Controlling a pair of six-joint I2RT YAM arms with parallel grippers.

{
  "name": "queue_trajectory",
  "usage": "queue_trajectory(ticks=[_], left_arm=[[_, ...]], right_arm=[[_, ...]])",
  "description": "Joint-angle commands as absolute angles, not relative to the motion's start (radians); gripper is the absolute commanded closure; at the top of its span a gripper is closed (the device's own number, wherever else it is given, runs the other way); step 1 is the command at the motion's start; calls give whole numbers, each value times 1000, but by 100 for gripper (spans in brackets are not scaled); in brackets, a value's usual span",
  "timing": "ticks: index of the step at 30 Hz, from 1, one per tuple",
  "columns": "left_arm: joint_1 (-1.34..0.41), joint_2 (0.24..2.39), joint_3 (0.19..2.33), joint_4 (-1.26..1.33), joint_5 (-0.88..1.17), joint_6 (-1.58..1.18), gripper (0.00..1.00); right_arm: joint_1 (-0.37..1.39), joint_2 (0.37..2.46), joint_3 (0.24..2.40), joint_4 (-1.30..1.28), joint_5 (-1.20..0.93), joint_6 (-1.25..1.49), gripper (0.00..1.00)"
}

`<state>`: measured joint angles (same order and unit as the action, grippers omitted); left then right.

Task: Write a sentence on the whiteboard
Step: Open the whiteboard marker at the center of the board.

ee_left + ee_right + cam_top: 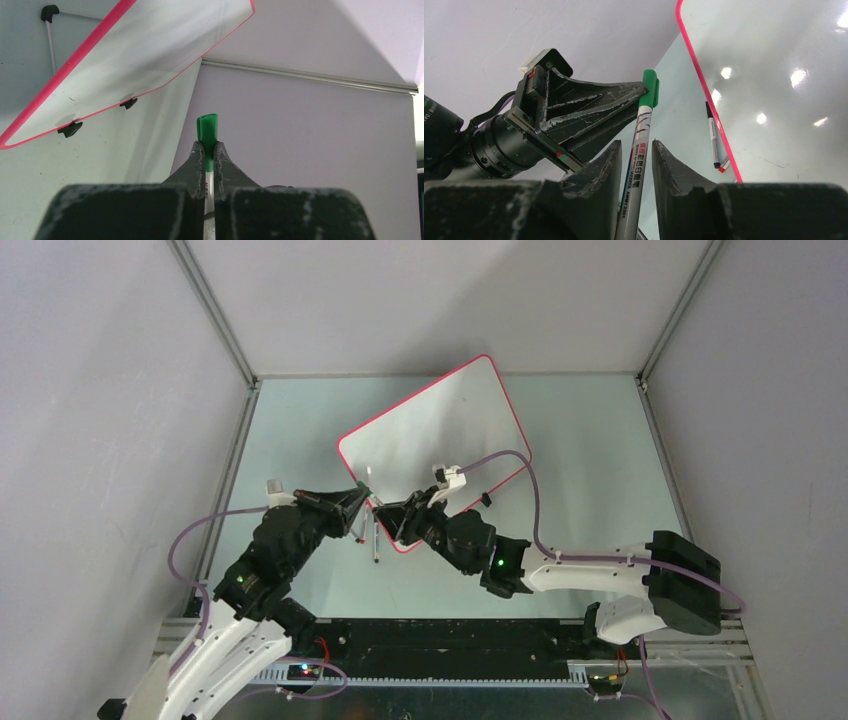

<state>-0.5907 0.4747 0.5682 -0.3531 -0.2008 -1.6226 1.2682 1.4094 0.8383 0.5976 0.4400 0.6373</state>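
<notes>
Finding: my left claw point(358, 498) is clamped shut on the marker point(639, 150) at its green cap point(650, 87). In the left wrist view the cap stands up at 12 o'clock, out of the pinch.

My right claw point(636, 147) meets it tip to tip. Its jaws flank the white barrel just below the cap and are only narrowly apart, with a sliver of gap showing on each side. I judge that it has not yet gripped.

The whiteboard point(440, 425) lies flat on the table point(600, 490), skewed. In the top view it sits at 12 to 1 o'clock of the two claws, its near corner just beneath them. Its face is bare and the sentence is not yet on it.

Two spare pens point(714, 137) lie against the red rim at that near corner, roughly 6 o'clock of the left claw in the top view.

Assessment: the step in hand is uncapping.

- Close the right claw squarely on the barrel before any pull.
- Grip low enough to miss the cap's skirt.
- Hold the left claw firm.
- Draw the two apart straight along the marker's axis, as a sideways pull would lever the barrel out of the jaws.

Risks:
- The glossy barrel may slip.
- The spare pens underneath may be knocked.
</notes>
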Motion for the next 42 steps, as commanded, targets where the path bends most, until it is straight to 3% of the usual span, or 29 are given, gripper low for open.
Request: queue_trajectory(ticks=[1,7,14,16,17,19,34,42], left_arm=[[-591,466,571,-324,-207,-1621,100],[-591,459,572,-336,-208,-1620,100],[-591,452,561,-325,-198,-1620,100],[-591,456,557,-322,-189,-1620,100],[-591,462,555,-319,-186,-1623,100],[-591,470,553,-312,-178,-1625,100],[-575,406,528,-389,-322,-1641,100],[-419,430,517,-393,-193,-1594,100]], right_arm=[[1272,1426,897,597,452,667,67],[1270,1425,897,601,463,672,59],[1256,1423,899,593,455,688,66],[1254,1420,898,587,453,689,77],[1253,1418,899,581,453,689,90],[1249,1415,897,572,452,690,100],[1247,1300,856,433,463,676,100],[1241,1202,756,414,437,685,100]])
